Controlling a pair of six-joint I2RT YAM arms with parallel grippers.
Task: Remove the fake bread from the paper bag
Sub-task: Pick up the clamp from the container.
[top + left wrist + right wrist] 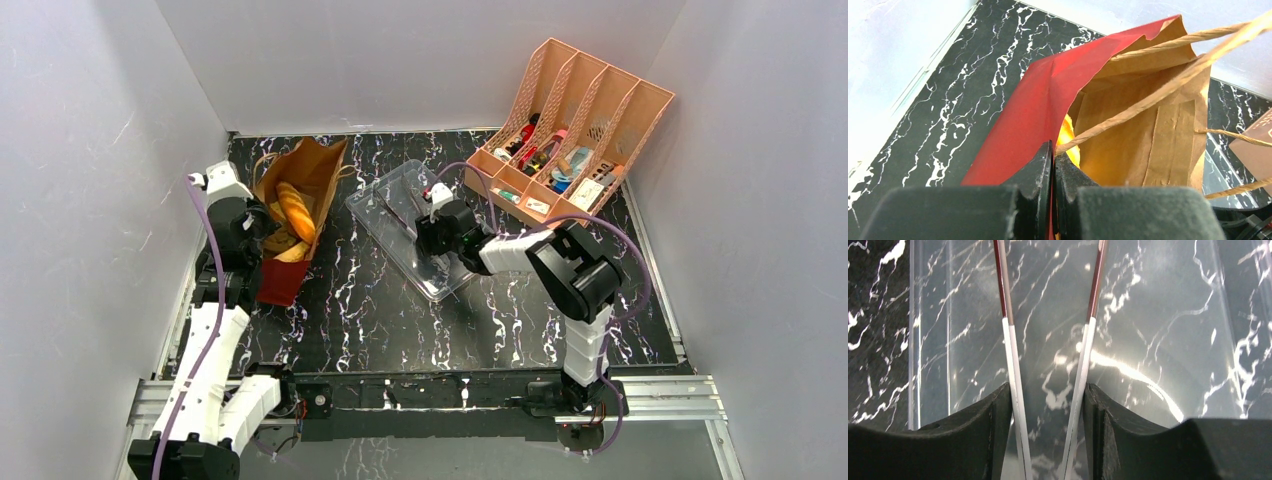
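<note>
The paper bag (322, 165) lies at the left on the black marble table, red outside and brown inside, with its mouth open. An orange-brown loaf of fake bread (297, 211) and tan pieces (289, 250) show inside it. My left gripper (262, 226) is shut on the bag's red side wall (1023, 125) at the rim, beside a twisted handle (1158, 90). In the left wrist view a yellow-orange bit of bread (1068, 137) shows just past the gripper (1053, 155). My right gripper (423, 229) hovers over the clear tray. Its fingers (998, 415) press on both arms of white and dark red tongs (1010, 350).
A clear plastic tray (385, 190) lies slanted in the middle of the table, under the tongs. A salmon slotted desk organiser (580, 120) with small items stands at the back right. White walls close in the left, back and right sides.
</note>
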